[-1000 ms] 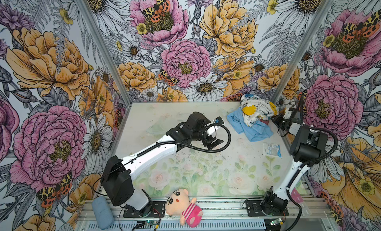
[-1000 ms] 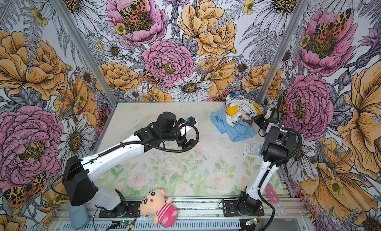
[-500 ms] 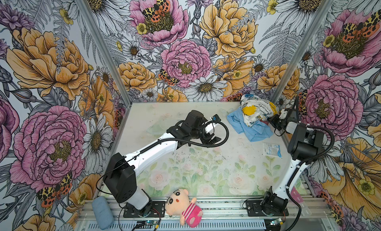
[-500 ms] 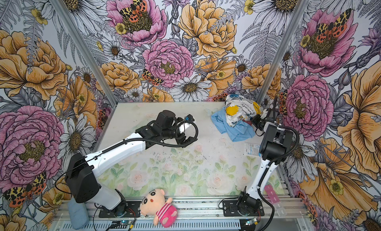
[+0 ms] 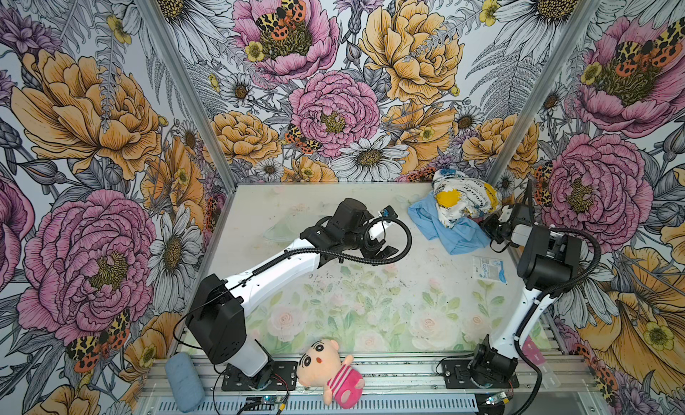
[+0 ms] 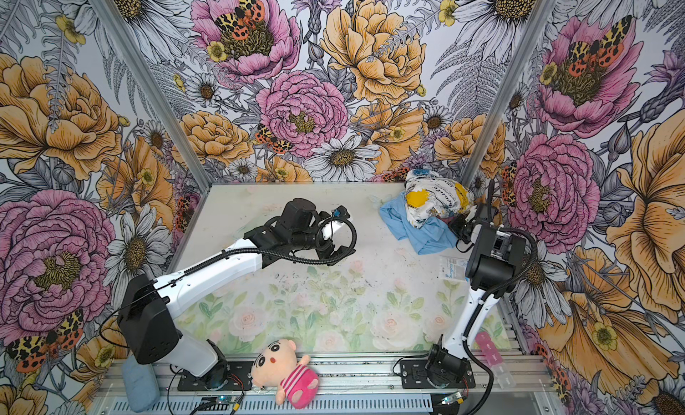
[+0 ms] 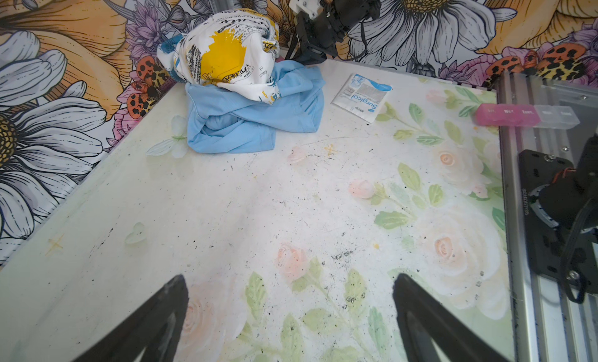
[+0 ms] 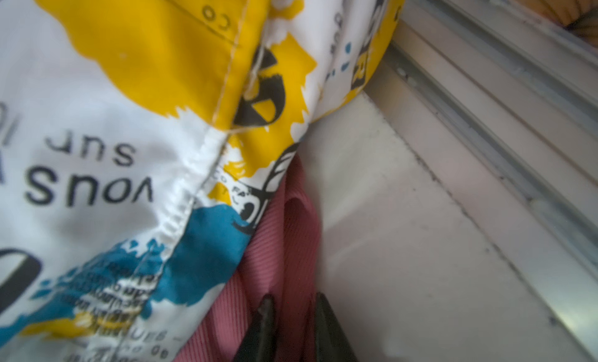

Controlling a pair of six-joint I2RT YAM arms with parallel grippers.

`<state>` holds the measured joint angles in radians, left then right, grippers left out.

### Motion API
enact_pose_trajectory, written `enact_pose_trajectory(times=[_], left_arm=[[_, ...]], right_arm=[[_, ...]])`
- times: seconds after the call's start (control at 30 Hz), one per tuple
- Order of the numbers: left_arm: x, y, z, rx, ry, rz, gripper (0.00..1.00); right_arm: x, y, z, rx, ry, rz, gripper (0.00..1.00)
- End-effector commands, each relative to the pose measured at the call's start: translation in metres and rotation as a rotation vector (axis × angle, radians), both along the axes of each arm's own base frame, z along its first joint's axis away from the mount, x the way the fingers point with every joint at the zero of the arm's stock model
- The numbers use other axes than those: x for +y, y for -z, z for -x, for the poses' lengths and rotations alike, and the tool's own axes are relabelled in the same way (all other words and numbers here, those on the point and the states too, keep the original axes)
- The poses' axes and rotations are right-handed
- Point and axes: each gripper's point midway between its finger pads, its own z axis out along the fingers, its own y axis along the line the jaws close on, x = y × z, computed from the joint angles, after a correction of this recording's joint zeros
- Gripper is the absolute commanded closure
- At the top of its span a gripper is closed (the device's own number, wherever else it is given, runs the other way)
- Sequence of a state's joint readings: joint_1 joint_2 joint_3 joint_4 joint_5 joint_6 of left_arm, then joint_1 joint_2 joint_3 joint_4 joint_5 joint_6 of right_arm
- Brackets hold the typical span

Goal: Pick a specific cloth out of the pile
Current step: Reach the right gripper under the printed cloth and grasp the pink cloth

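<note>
The pile (image 5: 465, 198) lies at the table's back right corner: a white cloth with yellow blotches and black print (image 7: 226, 50) on top of a light blue cloth (image 5: 448, 231). In the right wrist view the dusty-red cloth (image 8: 291, 247) sticks out from under the printed one. My right gripper (image 8: 293, 303) is shut on a fold of that cloth, at the pile's right edge (image 5: 488, 227). Over the middle of the table my left gripper (image 5: 381, 250) stands open with nothing between its fingers (image 7: 174, 299), apart from the pile.
A white and blue surgical packet (image 5: 488, 268) lies just in front of the pile. The aluminium wall rail (image 8: 485, 118) runs close beside my right gripper. A plush doll (image 5: 330, 372), a pink pill box (image 7: 524, 116) and a grey-blue pad (image 5: 184, 381) sit along the front rail.
My right gripper has edged left into the pile's lower right edge. The left arm's wrist has shifted slightly left and its gripper stays open.
</note>
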<state>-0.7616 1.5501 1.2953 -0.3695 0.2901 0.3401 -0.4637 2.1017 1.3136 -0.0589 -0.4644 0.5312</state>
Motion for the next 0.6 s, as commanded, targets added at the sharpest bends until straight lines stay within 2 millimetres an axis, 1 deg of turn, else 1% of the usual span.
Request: enact_pose_trajectory(times=[0.0,0.2,0.33,0.43,0.57], left_arm=[[-0.007,-0.007,0.003,0.000,0.025,0.030,0.01],[-0.006,-0.003,0.001,-0.004,0.021,0.016,0.01],[-0.006,0.003,-0.001,0.006,0.019,0.008,0.01],[-0.005,0.005,-0.003,0.011,0.016,0.005,0.01],[-0.004,0.007,-0.007,0.018,0.008,0.005,0.01]], right_arm=[[-0.003,-0.016,-0.009,-0.044,-0.003,0.015,0.76],[-0.010,-0.018,-0.024,-0.053,0.002,0.012,0.75],[-0.013,-0.015,-0.034,-0.038,-0.003,-0.001,0.75],[-0.012,-0.011,-0.038,-0.023,-0.009,-0.009,0.75],[-0.007,-0.013,-0.038,-0.022,-0.022,-0.002,0.75]])
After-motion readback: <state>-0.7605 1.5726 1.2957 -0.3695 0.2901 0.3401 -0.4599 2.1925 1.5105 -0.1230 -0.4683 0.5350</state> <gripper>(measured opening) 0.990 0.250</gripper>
